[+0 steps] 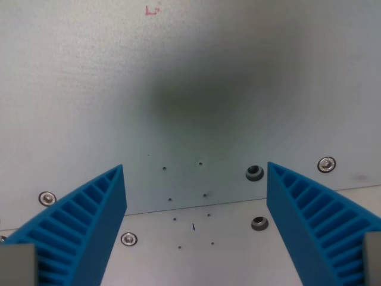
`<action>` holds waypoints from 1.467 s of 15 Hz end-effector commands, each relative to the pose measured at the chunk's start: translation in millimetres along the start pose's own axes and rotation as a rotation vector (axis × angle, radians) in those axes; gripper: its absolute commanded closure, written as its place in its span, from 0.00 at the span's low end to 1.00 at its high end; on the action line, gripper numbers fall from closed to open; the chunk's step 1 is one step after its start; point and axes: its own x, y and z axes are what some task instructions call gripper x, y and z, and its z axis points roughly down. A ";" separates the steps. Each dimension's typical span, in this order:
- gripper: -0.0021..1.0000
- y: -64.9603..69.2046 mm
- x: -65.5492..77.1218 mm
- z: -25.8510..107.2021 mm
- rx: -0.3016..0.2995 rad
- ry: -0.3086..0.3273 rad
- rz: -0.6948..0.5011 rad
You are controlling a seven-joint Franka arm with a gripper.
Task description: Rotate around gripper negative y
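My gripper (195, 170) hangs over a pale grey metal table top (190, 77) in the wrist view. Its two blue ribbed fingers rise from the lower corners, the left finger (89, 220) and the right finger (309, 214). They stand wide apart, and nothing lies between them. The gripper is open. A soft dark shadow (202, 89) falls on the plate ahead of the fingers.
A seam (196, 208) between two plates runs across the lower part of the view. Screws (326, 164) and bolt holes (255, 173) dot the surface near the seam, with several tiny holes. A small red mark (152, 9) sits at the top edge.
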 end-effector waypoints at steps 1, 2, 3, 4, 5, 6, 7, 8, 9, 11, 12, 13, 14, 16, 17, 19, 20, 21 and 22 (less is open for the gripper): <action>0.00 0.0 0.5 -3.2 0.000 -0.004 0.000; 0.00 0.0 0.5 -3.2 0.000 -0.015 0.000; 0.00 0.0 0.5 -3.2 0.000 -0.027 0.000; 0.00 0.0 0.5 -3.2 0.000 -0.039 0.000; 0.00 0.0 0.5 -3.2 0.000 -0.050 0.000; 0.00 0.0 0.5 -3.2 0.000 -0.062 0.000; 0.00 0.0 0.5 -3.2 0.000 -0.074 0.000; 0.00 0.0 0.5 -3.2 0.000 -0.085 0.000; 0.00 0.0 0.5 -3.2 0.000 -0.097 0.000; 0.00 0.0 0.5 -3.2 0.000 -0.120 0.000; 0.00 0.0 0.5 -3.2 0.000 -0.132 0.000; 0.00 0.0 0.5 -3.2 0.000 -0.144 0.000; 0.00 0.0 0.5 -3.2 0.000 -0.155 0.000; 0.00 0.0 0.5 -3.2 0.000 -0.179 0.000; 0.00 0.0 0.5 -3.2 0.000 -0.190 0.000; 0.00 0.0 0.5 -3.2 0.000 -0.214 0.000; 0.00 0.0 0.5 -3.2 0.000 -0.225 0.000; 0.00 0.0 0.5 -3.2 0.000 -0.237 0.000; 0.00 0.0 0.5 -3.2 0.000 -0.249 0.000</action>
